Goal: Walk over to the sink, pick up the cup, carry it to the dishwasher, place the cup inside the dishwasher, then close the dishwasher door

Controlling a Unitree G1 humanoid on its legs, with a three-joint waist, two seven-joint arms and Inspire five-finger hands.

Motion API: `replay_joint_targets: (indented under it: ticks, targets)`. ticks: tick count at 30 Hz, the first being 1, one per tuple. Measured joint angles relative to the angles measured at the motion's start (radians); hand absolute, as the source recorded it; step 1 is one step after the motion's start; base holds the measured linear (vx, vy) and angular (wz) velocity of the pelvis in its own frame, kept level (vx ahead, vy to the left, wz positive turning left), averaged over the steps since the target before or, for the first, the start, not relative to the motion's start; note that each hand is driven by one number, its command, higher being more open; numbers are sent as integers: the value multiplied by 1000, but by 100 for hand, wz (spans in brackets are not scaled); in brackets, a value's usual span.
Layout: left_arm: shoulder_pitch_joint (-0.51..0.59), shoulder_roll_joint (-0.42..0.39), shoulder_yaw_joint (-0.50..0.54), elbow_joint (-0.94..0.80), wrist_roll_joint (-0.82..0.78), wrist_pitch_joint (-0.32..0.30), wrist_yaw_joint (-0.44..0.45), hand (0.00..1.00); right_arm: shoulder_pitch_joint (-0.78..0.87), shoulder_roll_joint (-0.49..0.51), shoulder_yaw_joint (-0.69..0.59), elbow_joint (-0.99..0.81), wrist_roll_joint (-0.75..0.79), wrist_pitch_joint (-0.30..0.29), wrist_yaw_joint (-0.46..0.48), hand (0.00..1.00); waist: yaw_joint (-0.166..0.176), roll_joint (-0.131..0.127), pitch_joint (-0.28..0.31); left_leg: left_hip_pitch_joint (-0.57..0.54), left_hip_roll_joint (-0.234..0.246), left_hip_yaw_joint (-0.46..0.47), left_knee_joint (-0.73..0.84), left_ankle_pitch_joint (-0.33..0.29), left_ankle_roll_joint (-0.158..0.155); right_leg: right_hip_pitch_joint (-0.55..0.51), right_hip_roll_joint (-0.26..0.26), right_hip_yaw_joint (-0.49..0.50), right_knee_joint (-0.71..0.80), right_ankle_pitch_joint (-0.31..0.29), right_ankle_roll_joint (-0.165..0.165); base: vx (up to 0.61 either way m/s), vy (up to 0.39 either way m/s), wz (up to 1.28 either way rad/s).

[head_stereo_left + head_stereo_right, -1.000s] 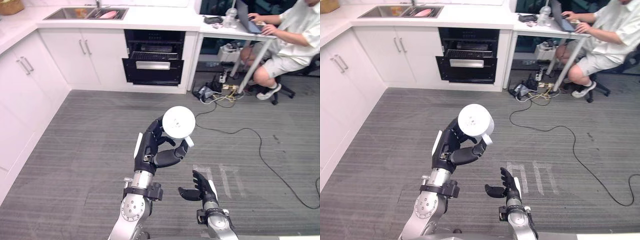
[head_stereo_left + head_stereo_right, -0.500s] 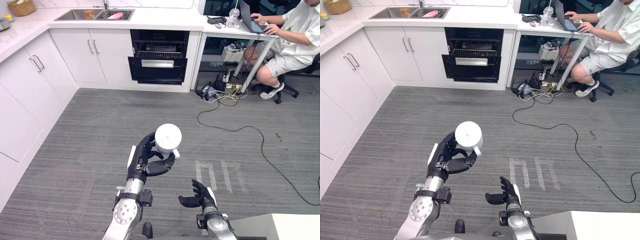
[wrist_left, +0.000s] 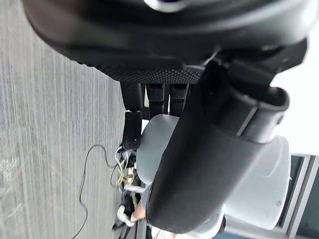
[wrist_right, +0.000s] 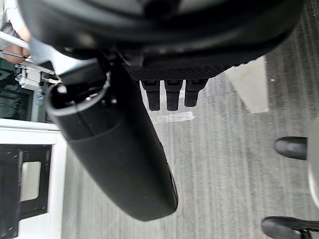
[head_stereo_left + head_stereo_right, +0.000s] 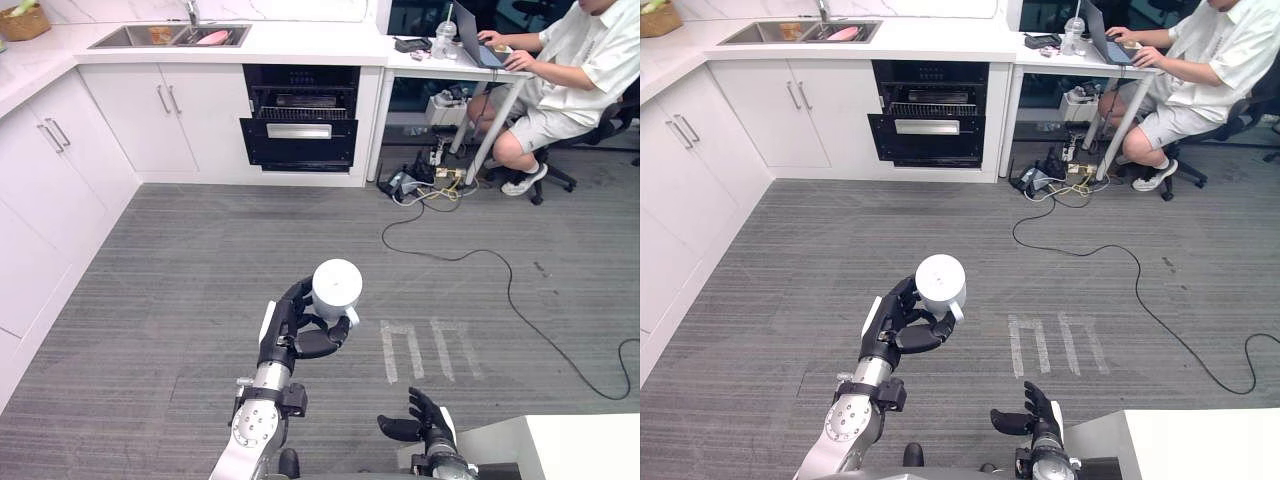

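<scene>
Right hand [image 5: 420, 428]: sunk lower, fingers loosely spread
Cup [image 5: 337, 285]: one, white — still clasped by curled fingers of left hand [image 5: 290, 338]
Dishwasher [image 5: 298, 140]: one, open, far ahead

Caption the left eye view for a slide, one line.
Left hand holds a white cylindrical cup above the grey plank floor, across the room from the black built-in dishwasher in white cabinets.

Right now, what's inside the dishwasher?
A wire rack shows in the dishwasher above its partly open door; the lower interior is hidden behind that door.
</scene>
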Motion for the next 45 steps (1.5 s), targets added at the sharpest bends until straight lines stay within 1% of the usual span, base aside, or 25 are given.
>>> replay_joint_targets:
  ticks: [3,7,8,11,15,18,19,20,21,22,23,24,25,27,30,32,34,35,36,37,39,40,42,44,45]
  targets:
    - [0,-8,8,-8,-1,0,2,30,-1,2,0,-63,1,-5,-4,90,25,0,0,-15,-2,-33,0,-8,-2,-5,-3,-37,26,-24,1,-43,-18,42]
    - [-3,-20,15,-13,-5,0,8,30,-9,0,1,-101,0,-20,-9,90,47,0,3,-62,5,2,40,-14,6,-12,-18,-109,55,-48,4,-16,-10,58]
    - [-3,-21,18,-14,-5,0,9,30,-20,-1,1,-103,0,-21,-10,90,54,-1,7,-80,6,25,69,-31,10,-19,-28,-125,78,-60,5,30,21,57]
    - [-2,-29,28,-42,-5,0,18,30,-36,-6,-1,-153,0,-22,-31,90,53,5,18,-136,51,211,175,-85,26,-26,-52,-171,101,-79,18,72,27,44]
    - [-2,-29,36,-65,-5,-2,24,30,-55,-3,1,-218,-1,-27,-40,90,68,6,21,-159,42,222,244,-131,31,-30,-81,-172,137,-110,42,102,62,8]
    - [-1,-31,36,-86,-4,-2,25,30,-96,5,1,-221,-3,-29,-47,90,73,-3,30,-177,36,256,326,-216,45,-30,-124,-176,177,-144,71,133,153,12]
    - [-1,-41,28,-91,-4,-2,22,30,-101,3,0,-221,-4,-29,-51,90,65,-16,39,-175,31,297,410,-289,49,-32,-185,-192,282,-210,107,181,183,31]
    - [-1,-44,27,-91,-4,-2,22,30,-102,1,-1,-221,-4,-29,-52,90,63,-19,40,-175,27,297,423,-301,55,-34,-197,-193,309,-219,116,229,235,36]
    - [2,-62,24,-88,-4,-1,22,30,-102,-10,1,-221,-9,-27,-51,90,64,-17,40,-174,11,285,456,-328,63,-80,-240,-174,444,-232,130,165,167,20]
    - [2,-64,23,-89,-4,-2,22,30,-102,-9,2,-221,-12,-27,-50,90,63,-12,37,-170,-2,274,459,-333,70,-107,-260,-164,521,-229,128,222,225,51]
    - [-5,-60,17,-91,-3,-2,21,30,-101,-4,1,-220,-13,-24,-50,90,52,-24,45,-148,-34,243,455,-344,89,-154,-300,-133,671,-198,110,285,219,80]
    - [-4,-56,12,-92,-1,-1,21,30,-100,0,2,-215,-21,-22,-49,90,43,-28,51,-120,-52,207,443,-352,104,-210,-302,-49,796,-155,84,359,218,87]
    - [-4,-51,11,-90,1,-1,24,30,-97,4,5,-215,-22,-21,-48,90,39,-27,52,-106,-53,191,437,-356,109,-228,-275,-3,825,-178,85,323,144,85]
    - [-7,-42,11,-90,3,-3,30,30,-89,11,33,-216,-44,-21,-43,90,40,-19,56,-40,-57,126,373,-357,109,-305,-147,99,809,-252,49,348,90,78]
    - [-11,-33,-4,-90,4,-3,34,30,-90,15,54,-226,-44,-21,-41,90,39,-11,60,46,-64,69,295,-356,107,-402,-64,110,682,-262,32,359,26,64]
    - [-27,-26,-28,-88,4,-5,34,30,-93,9,53,-239,-43,-21,-43,90,22,-3,60,80,-64,24,262,-366,90,-451,-34,108,519,-217,26,456,-19,79]
    - [-41,-24,-47,-81,4,-7,33,30,-89,6,55,-258,-43,-21,-44,90,8,-8,58,121,-65,-4,259,-401,37,-453,-28,111,380,10,2,448,-51,75]
    - [-43,-33,-55,-63,4,-9,33,30,-88,-2,60,-265,-43,-20,-44,90,8,22,52,140,-35,0,268,-421,11,-430,-13,87,390,29,-22,519,-80,46]
    - [-43,-33,-58,-58,4,-9,33,30,-87,-4,61,-271,-44,-20,-44,90,11,33,47,139,-22,2,285,-421,10,-414,-1,80,381,17,-29,616,-129,15]
    - [-46,-35,-59,-51,4,-9,32,30,-83,-5,63,-295,-43,-18,-44,90,16,44,50,126,3,9,373,-430,-5,-373,22,74,359,-3,-40,487,-120,0]
    - [-41,-45,-57,-44,3,-8,28,30,-45,-1,83,-365,-43,-16,-46,90,20,52,56,35,53,44,691,-410,-38,-274,61,68,304,-15,-57,504,-117,-8]
    - [-20,-58,-49,-56,2,-13,22,30,-7,-6,107,-448,-43,-17,-48,90,33,54,64,-59,117,79,984,-337,-50,-173,89,90,258,-43,-69,428,-78,-31]
    - [8,-69,-40,-75,2,-15,21,30,3,1,118,-504,-42,-20,-52,90,54,58,62,-155,185,119,1154,-371,-36,-99,115,132,224,-63,-82,388,-22,-56]
    - [27,-72,-38,-95,2,-17,14,30,1,4,120,-534,-42,-33,-56,90,74,52,62,-251,207,135,1129,-412,-7,-60,114,176,207,-96,-93,341,53,-65]
    - [35,-76,-34,-95,1,-17,6,30,-4,4,120,-532,-42,-34,-57,90,88,51,63,-296,199,133,1046,-429,-4,-37,103,209,204,-112,-85,324,118,-68]
